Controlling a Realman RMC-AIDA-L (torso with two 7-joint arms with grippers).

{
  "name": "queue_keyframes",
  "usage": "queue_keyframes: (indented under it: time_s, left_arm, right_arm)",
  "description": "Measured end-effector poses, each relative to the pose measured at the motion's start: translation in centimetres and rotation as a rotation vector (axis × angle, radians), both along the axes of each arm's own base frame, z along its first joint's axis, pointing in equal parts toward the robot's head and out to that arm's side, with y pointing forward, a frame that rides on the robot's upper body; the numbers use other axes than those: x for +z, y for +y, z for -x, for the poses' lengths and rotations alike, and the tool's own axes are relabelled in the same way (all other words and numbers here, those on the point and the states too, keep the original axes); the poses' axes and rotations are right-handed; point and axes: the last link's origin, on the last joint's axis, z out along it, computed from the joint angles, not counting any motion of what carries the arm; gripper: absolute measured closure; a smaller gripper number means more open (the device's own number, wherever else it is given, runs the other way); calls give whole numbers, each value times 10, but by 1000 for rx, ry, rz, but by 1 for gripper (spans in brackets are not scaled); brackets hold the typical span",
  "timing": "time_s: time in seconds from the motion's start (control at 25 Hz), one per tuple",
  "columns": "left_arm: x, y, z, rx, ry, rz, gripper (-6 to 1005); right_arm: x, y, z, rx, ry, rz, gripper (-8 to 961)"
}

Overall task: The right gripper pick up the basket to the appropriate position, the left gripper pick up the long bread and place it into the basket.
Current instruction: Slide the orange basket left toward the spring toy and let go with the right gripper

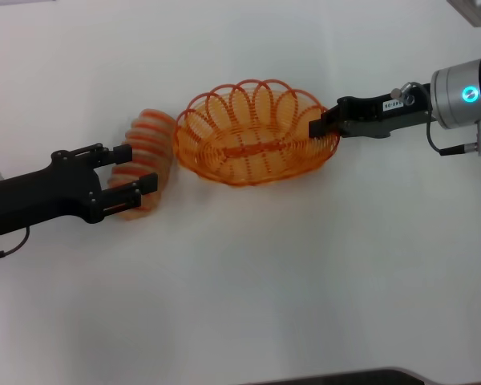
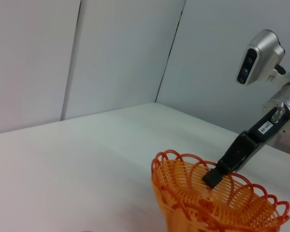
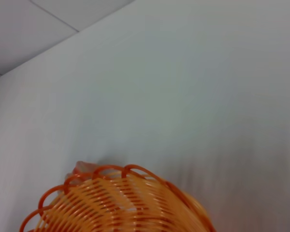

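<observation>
The left hand (image 1: 136, 191), fingers apart above the bread (image 1: 148, 152), should close squarely mid-loaf (right hand (image 1: 319, 127) clamped on the basket (image 1: 252, 140) rim).

Left gripper (image 1: 136, 181) low at left, fingers spread apart. Right gripper (image 1: 319, 125) extended from right, fingers closed together.

Bright even light, soft faint shadows, right wrist view blurred

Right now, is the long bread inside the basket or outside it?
Outside. The long bread lies on the table beside the basket, beneath the left gripper fingers; the basket holds nothing.
</observation>
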Motion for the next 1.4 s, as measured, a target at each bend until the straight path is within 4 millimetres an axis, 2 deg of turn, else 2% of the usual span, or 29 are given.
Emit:
queue_keyframes:
  time_s: [1.4]
  left_arm:
    - [-4, 4, -3, -3, 14, -1, 313]
  right_arm:
    - [-3, -2, -10, -73, -11, -7, 849]
